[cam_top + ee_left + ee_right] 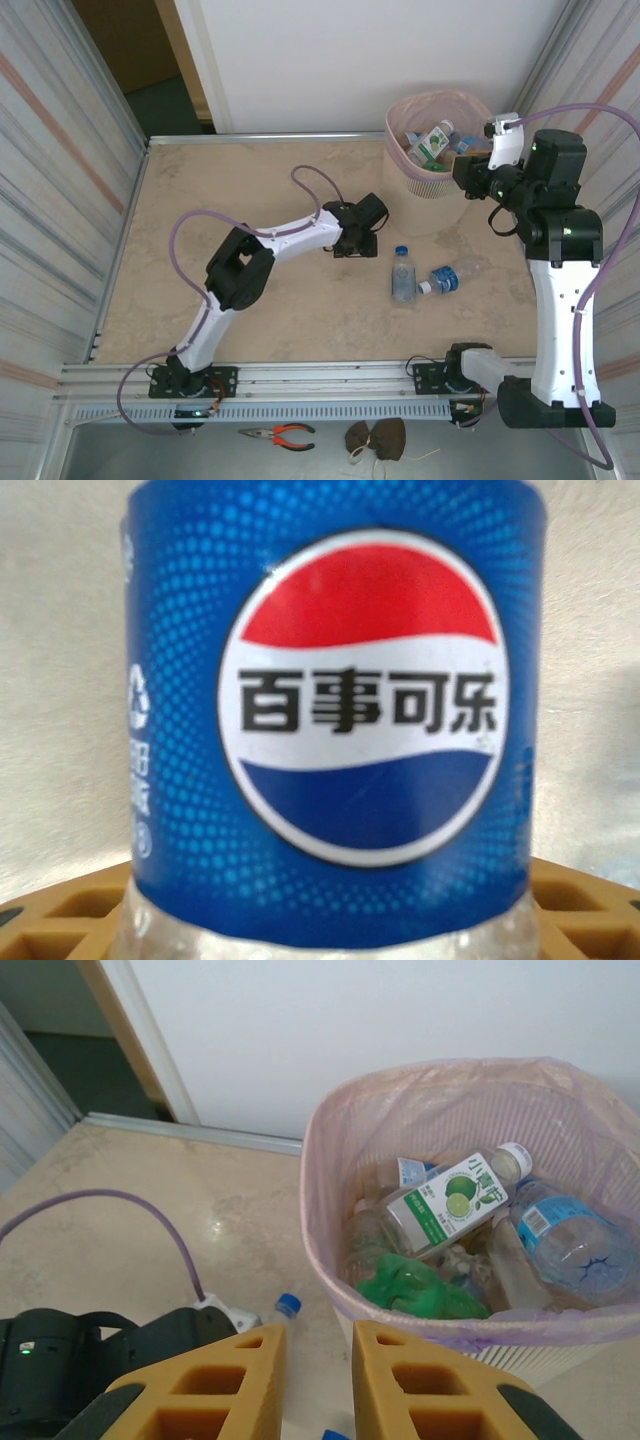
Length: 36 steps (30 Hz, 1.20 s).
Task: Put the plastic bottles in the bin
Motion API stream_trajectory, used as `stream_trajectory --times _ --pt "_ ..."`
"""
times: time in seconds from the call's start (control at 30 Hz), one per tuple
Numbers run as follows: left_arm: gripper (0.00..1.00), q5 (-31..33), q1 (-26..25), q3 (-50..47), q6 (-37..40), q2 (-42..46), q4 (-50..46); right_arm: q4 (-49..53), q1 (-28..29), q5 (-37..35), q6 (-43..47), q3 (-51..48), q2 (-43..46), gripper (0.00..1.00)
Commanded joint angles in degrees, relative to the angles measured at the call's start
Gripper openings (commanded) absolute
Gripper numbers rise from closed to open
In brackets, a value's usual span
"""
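Left claw (355, 240) straddling a cola bottle (330, 730)
Nearest on the bench (250, 300), a blue-capped bottle (402, 275) and a second clear bottle (450, 275) are lying loose, awaiting pickup. Beyond, the left claw is bracketing the cola bottle at its label, seemingly to grasp it; whether it is pinching I cannot tell. Far right, the right claw (468, 178), partly open and empty, is hovering beside the bin (430, 185), where a lime-labelled bottle (450, 1200) is resting

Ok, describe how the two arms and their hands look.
The left arm and right arm have white shells with black joints, and a purple cable loops along each. The left hand looks black from above; the right hand has blunt orange-yellow fingers with square waffle pockets.
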<state>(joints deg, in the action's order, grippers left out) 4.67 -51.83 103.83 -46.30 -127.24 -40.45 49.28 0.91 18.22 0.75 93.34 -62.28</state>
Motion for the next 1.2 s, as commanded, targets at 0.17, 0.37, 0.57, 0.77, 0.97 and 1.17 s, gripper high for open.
stream_trajectory --times 0.17,0.37,0.57,0.77,0.97,1.17 --pt "0.59 4.47 -0.35 -10.11 8.67 16.41 10.04 -3.34 2.78 2.46 -3.85 -1.9 2.21 0.28" --pt "0.52 2.46 -0.35 -23.2 16.87 30.29 24.74 -9.33 5.04 7.29 -8.96 -5.23 3.52 0.36" --pt "0.51 -8.08 0.47 -35.71 25.84 43.17 41.6 -20.34 7.54 13.52 -17.89 -10.08 4.94 0.45" --pt "0.52 -16.72 1.07 -38.0 31.36 48.68 46.18 -30.0 10.95 17.87 -25.55 -13.93 3.84 0.56" --pt "0.48 -22.64 1.1 -38.4 33.11 50.77 49.32 -34.33 13.02 17.52 -29.99 -15.67 2.09 0.57" --pt "0.46 -26.36 1.1 -38.74 34.05 50.62 51.63 -41.43 13.44 19.77 -35.77 -17.25 0.63 0.54"
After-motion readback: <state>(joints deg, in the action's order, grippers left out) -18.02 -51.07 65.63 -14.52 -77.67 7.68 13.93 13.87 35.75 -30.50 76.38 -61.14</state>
